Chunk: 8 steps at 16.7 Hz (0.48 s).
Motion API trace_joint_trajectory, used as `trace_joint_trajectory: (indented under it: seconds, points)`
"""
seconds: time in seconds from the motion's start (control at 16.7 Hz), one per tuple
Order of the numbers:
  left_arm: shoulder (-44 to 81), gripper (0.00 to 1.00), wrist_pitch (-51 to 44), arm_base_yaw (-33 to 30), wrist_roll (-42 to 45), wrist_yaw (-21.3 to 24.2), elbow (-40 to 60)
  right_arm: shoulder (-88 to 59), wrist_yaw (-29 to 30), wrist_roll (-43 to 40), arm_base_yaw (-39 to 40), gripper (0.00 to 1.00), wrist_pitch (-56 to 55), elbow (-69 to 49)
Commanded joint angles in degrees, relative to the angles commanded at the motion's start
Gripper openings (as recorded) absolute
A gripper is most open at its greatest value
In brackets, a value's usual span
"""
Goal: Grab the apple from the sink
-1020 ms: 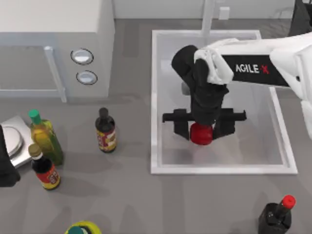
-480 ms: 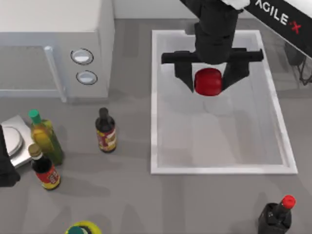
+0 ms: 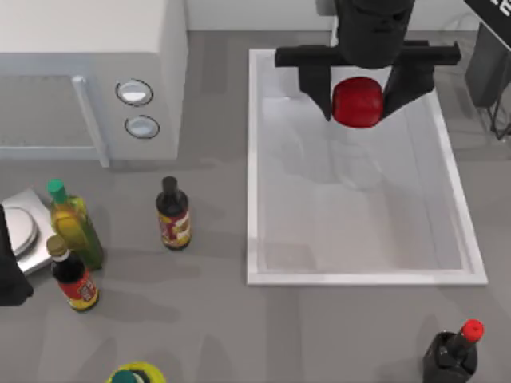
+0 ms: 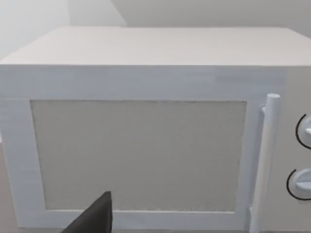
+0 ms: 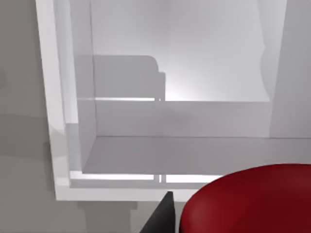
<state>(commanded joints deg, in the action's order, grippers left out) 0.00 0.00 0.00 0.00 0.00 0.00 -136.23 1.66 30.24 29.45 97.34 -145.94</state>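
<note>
Table carries the white microwave at far left and the sink to the right of centre. Right gripper sits over the sink's far end, fingers clamped on the apple, which is held above the basin floor, one finger on each side. Left arm parked at the left edge, facing the microwave; can't tell its finger state. Bottles near left; red-capped bottle near right.

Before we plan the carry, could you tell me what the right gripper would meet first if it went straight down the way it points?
Probably the sink floor: the right gripper, shut on the apple, points down over the basin's far end.
</note>
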Motion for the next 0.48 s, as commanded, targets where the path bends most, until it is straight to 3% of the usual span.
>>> trace_joint_trajectory:
  seconds: [0.24, 0.48]
  points:
    - [0.0, 1.0, 0.0, 0.0, 0.0, 0.0, 0.0, 1.5, -0.1, -1.7, -1.6, 0.0, -1.1, 2.2]
    - [0.0, 1.0, 0.0, 0.0, 0.0, 0.0, 0.0, 8.1, -0.5, -9.9, -9.8, 0.0, -5.3, 13.3]
